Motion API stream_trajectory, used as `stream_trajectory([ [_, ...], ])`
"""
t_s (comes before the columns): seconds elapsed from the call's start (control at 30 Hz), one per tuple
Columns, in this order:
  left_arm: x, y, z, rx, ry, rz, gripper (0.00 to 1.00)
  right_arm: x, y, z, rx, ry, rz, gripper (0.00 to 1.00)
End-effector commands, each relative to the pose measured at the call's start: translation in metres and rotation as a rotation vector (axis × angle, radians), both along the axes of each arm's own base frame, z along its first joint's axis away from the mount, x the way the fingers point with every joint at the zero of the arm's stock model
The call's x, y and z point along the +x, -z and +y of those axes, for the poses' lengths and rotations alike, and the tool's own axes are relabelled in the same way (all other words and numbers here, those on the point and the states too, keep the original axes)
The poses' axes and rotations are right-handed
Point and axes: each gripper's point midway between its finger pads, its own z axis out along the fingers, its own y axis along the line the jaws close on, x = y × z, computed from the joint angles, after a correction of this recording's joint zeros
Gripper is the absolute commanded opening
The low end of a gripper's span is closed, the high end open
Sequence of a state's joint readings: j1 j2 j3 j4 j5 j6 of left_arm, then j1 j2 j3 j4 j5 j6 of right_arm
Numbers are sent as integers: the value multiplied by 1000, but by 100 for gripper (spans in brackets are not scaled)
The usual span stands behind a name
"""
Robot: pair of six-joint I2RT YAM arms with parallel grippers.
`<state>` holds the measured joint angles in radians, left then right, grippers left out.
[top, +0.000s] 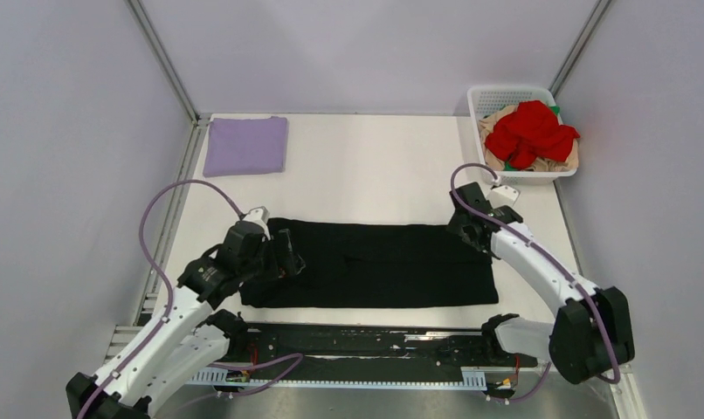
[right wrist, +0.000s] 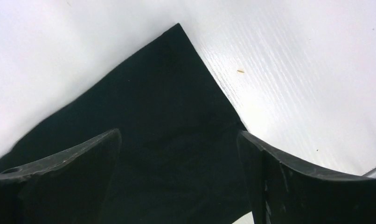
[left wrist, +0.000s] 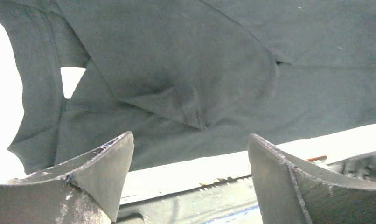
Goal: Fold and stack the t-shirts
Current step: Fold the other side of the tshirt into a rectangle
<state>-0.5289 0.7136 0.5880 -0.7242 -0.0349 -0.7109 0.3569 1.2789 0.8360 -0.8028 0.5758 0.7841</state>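
Black cloth t-shirt (top: 375,266) lies in a long band; my left hand (left wrist: 191,140) and right hand (right wrist: 179,135) gape wide, empty, at its ends. I'd pinch all layers evenly.

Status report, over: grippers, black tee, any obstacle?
Left gripper open, right gripper open, one at each end of black tee. Tee lies flat, partly folded. Nothing blocking.

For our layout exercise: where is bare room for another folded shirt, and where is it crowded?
Free: the far strip between the lavender t-shirt and the mesh basket, beyond the black t-shirt. Crowded: the near half, with that shirt, the left gripper and the right gripper.
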Motion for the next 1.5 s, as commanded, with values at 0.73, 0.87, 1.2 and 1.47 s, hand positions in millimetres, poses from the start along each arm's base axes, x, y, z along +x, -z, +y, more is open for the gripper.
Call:
stream_trajectory([
  [0.73,41,62,-76,-56,174,293,100,19,7,56,265,-220,-111,100],
  [0.87,12,73,-40,96,116,409,100,18,11,51,245,-219,-98,100],
  [1.2,-52,43,-11,86,61,526,100,18,12,45,230,-203,-99,100],
  [1.47,18,-26,-43,-73,72,222,100,36,-1,65,282,-304,-140,100],
])
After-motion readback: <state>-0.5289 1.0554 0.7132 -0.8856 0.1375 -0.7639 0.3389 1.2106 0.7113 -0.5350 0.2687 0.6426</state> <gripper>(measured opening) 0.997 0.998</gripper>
